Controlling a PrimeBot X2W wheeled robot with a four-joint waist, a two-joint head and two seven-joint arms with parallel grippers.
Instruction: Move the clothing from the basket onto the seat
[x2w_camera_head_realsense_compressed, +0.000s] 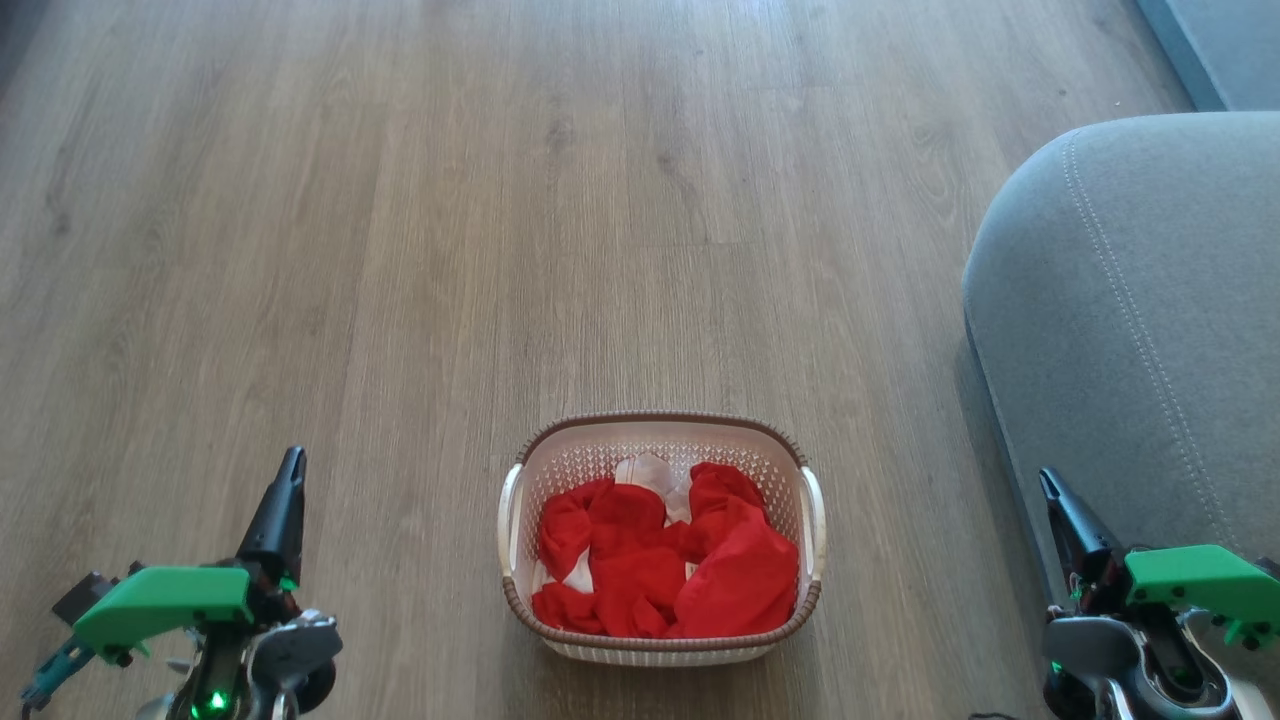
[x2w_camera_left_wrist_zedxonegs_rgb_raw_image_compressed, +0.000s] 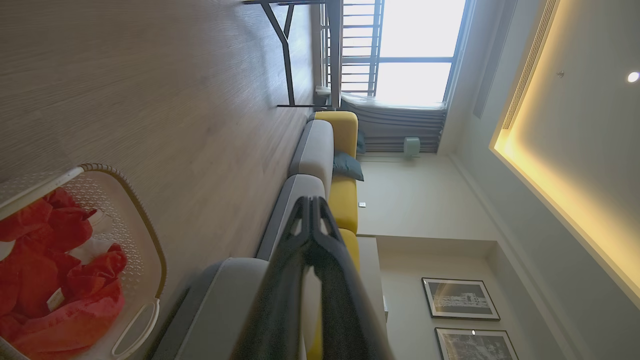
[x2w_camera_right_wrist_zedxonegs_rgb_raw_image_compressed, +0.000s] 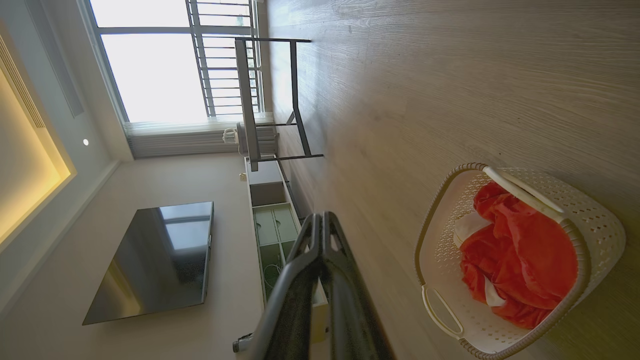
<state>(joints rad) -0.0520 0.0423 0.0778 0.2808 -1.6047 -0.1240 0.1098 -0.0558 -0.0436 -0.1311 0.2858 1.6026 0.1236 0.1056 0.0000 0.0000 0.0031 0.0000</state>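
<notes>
- Pale wood-plank floor (x2w_camera_head_realsense_compressed: 500, 200) lay under the whole scene, its boards running away from the robot.
- Nearest, at the lower left of the head view, the left pincer (x2w_camera_head_realsense_compressed: 292, 462) pointed up the picture above a green housing. In its own wrist view its two long dark fingers (x2w_camera_left_wrist_zedxonegs_rgb_raw_image_compressed: 345, 300) met at the tips, closed on nothing.
- At the lower right, the right pincer (x2w_camera_head_realsense_compressed: 1046, 480) pointed the same way. Its own wrist view showed its tips likewise pressed together and holding nothing.
- Between the two pincers and well apart from both, a small oval cream-white perforated plastic basket (x2w_camera_head_realsense_compressed: 660, 418) with a brown woven-look rim stood on the floor.
- Bright red soft fabric clothing (x2w_camera_head_realsense_compressed: 700, 580) with white patches lay crumpled inside the basket, covering most of its base and sitting below the rim.
- To the basket's right, near but apart, rose the large grey fabric-upholstered seat (x2w_camera_head_realsense_compressed: 1130, 330), with a rounded corner and double lines of pale stitching.
- Farthest off, the right wrist view showed a dark flat television (x2w_camera_right_wrist_zedxonegs_rgb_raw_image_compressed: 155, 260) on the wall and a bright window (x2w_camera_right_wrist_zedxonegs_rgb_raw_image_compressed: 150, 60).
</notes>
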